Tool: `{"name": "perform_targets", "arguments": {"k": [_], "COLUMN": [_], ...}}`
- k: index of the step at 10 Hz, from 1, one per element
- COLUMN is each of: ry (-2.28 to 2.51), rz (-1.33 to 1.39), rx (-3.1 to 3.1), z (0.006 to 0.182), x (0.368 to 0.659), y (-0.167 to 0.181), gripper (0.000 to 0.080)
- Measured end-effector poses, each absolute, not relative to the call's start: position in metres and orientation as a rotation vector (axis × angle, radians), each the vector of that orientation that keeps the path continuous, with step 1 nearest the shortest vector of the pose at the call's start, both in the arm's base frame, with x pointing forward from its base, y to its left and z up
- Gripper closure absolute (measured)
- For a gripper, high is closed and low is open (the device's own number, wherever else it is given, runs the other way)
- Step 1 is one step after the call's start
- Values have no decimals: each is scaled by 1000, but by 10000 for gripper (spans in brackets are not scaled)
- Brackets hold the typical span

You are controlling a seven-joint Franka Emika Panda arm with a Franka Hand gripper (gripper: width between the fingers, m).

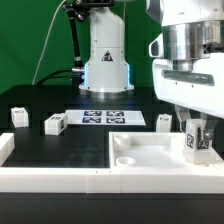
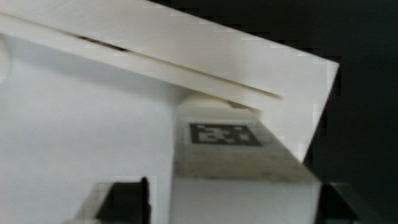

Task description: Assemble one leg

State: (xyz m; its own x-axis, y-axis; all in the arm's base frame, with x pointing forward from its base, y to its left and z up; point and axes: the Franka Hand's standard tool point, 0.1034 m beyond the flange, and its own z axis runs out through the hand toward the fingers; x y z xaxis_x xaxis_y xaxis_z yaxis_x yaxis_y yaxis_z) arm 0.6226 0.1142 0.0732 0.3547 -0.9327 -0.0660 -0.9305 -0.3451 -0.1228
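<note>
The small white plastic rectangular block that is the leg [image 1: 198, 140] stands upright, its long axis vertical. Its black-and-white square tag faces the exterior camera. It sits at about four o'clock in the exterior view, over the corner of the large flat white square panel [image 1: 150, 152]. I cannot tell whether its lower end touches the panel. In the wrist view the leg [image 2: 231, 150] runs lengthwise away from the camera, tag face showing. Its far end meets the panel [image 2: 71, 120] beside an edge.

The gripper [image 1: 197, 130] comes down on the leg from twelve o'clock and is letting go of it. The jaws are opening around the block, with one dark finger on each side of it. In the wrist view the gripper [image 2: 228, 198] shows those dark fingers [image 2: 125, 203] flanking the near end of the leg.

Another tagged white block [image 1: 165, 121] stands just beyond the panel, at about eleven o'clock from the leg. The marker board [image 1: 112, 118] lies flat on the black table [image 1: 60, 145] near the centre. Two more white blocks [image 1: 55, 123] [image 1: 20, 117] rest towards nine o'clock, well apart from the gripper. Long white border rails [image 1: 50, 178] run along seven o'clock. The white robot base [image 1: 105, 65] stands at twelve o'clock behind the board.
</note>
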Motion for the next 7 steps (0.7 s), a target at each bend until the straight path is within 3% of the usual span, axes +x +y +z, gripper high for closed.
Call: {"name": "perform_targets", "arguments": {"k": [1,2,3,7], "ry": [1642,1532,1346,677], "rz": [-31,-38,-52,-70], "rx": [-2511,-2580,-2684,-2947], "z": [74,75,75,75], "x": [624,625,626,626], "y": [113,115,115,119], "gripper": [265,265,170,151]}}
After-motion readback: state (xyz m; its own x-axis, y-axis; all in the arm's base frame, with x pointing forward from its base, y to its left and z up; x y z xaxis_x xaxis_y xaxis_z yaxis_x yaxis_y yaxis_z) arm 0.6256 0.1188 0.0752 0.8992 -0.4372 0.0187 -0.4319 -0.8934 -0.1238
